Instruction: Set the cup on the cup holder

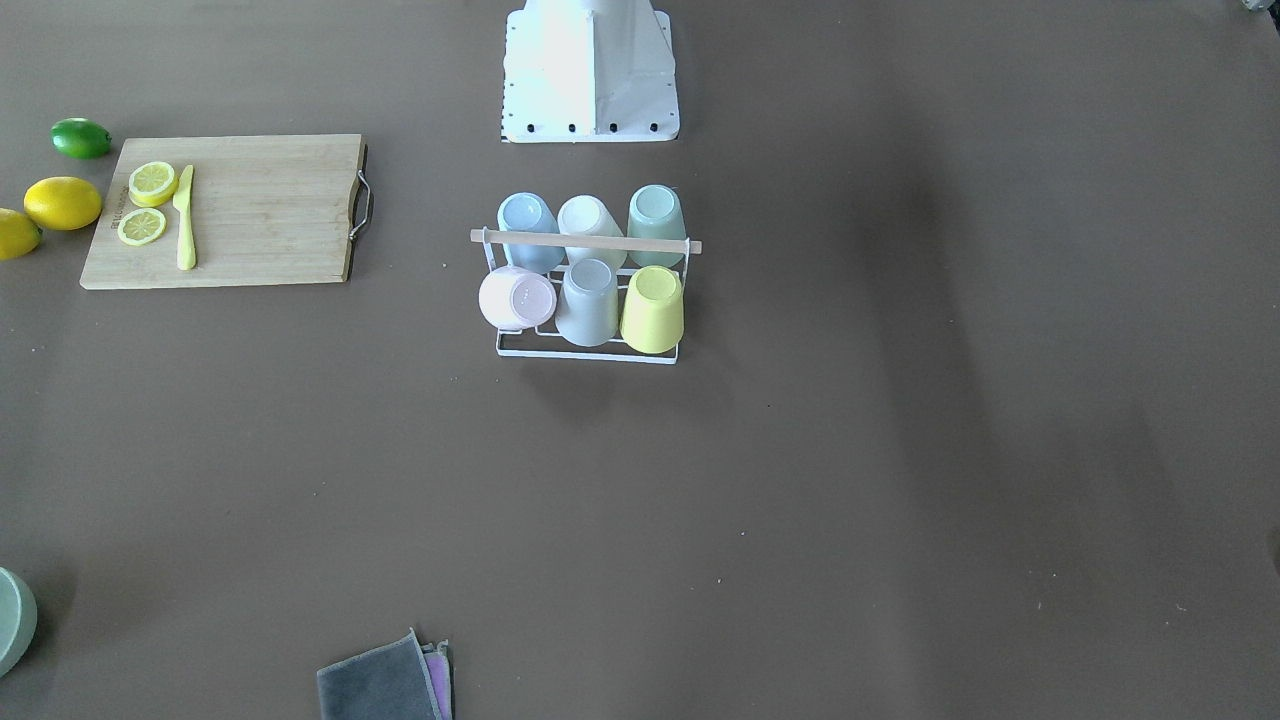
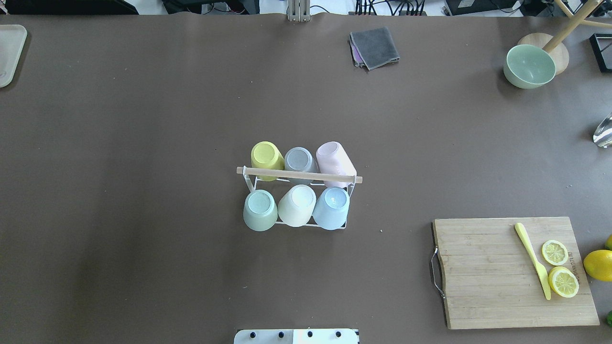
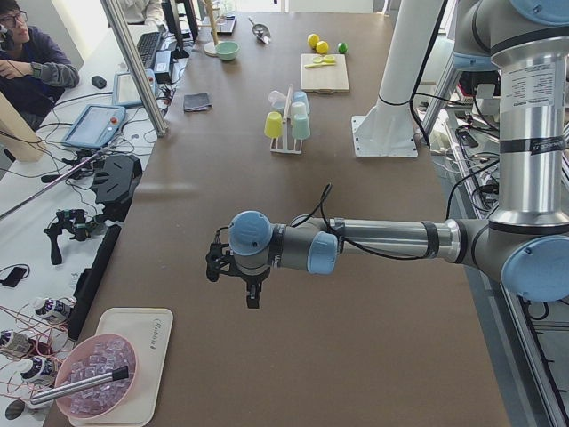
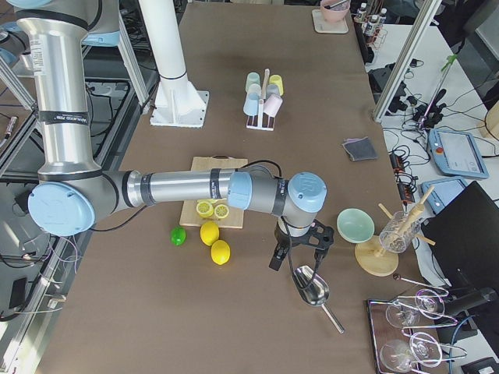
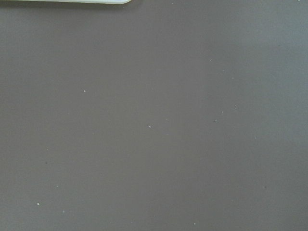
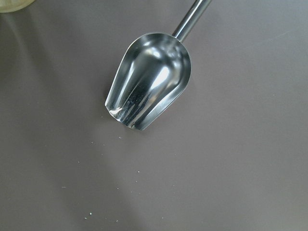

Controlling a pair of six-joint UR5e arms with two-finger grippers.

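The cup holder (image 1: 585, 241) is a white wire rack with a light wooden bar, standing mid-table; it also shows in the overhead view (image 2: 299, 175). Several pastel cups sit upside down on its prongs: blue, white and green on the robot's side, pink, grey and yellow on the far side. The pink cup (image 2: 334, 162) leans outward. My left gripper (image 3: 242, 283) hangs over bare table far from the rack, near a tray. My right gripper (image 4: 300, 251) hangs over a metal scoop (image 6: 149, 86), also far from the rack. Both are open.
A wooden cutting board (image 2: 487, 272) holds lemon slices and a yellow knife, with whole lemons (image 1: 62, 202) and a lime (image 1: 80, 137) beside it. A green bowl (image 2: 529, 66), a grey cloth (image 2: 375, 47), a tray (image 3: 133, 356) with a pink bowl, and the robot base (image 1: 590, 70) are there.
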